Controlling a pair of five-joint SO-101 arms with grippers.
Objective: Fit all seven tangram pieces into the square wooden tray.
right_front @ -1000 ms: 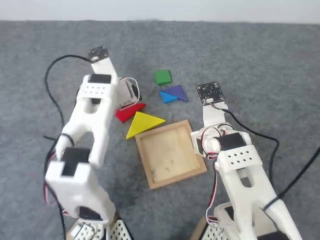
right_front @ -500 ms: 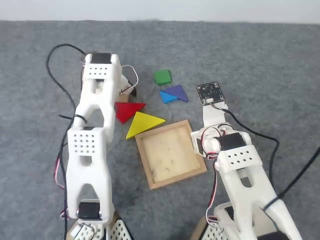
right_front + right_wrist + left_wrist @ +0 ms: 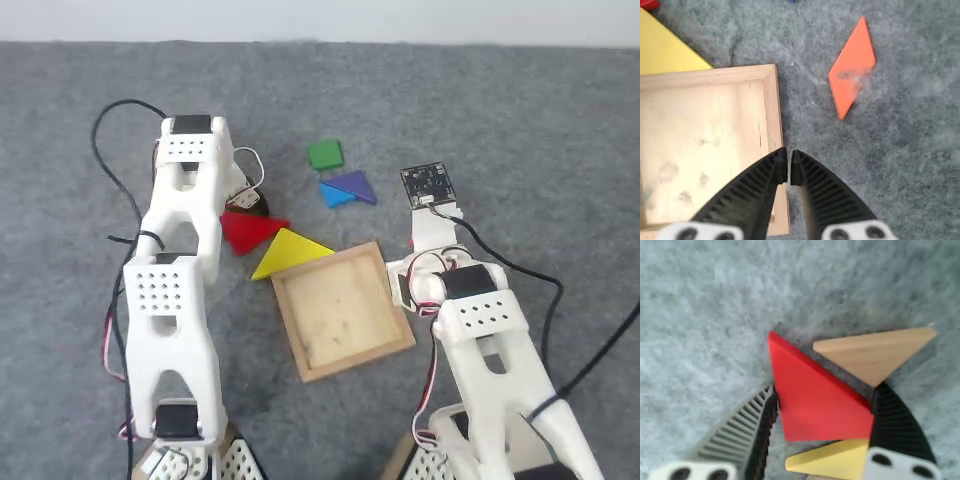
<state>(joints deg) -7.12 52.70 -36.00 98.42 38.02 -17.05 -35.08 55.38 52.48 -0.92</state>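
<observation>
The left hand (image 3: 826, 390) has moved a little and now has its open fingers around the red triangle (image 3: 248, 230), which has slid beside the yellow triangle (image 3: 288, 250). The right hand (image 3: 789, 162) stays closed over the tray (image 3: 292, 290).

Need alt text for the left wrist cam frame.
The left gripper straddles a red triangle lying flat on grey carpet, one finger on each side. A plain wooden triangle lies just beyond it, and a yellow piece pokes in nearer the camera.
</observation>
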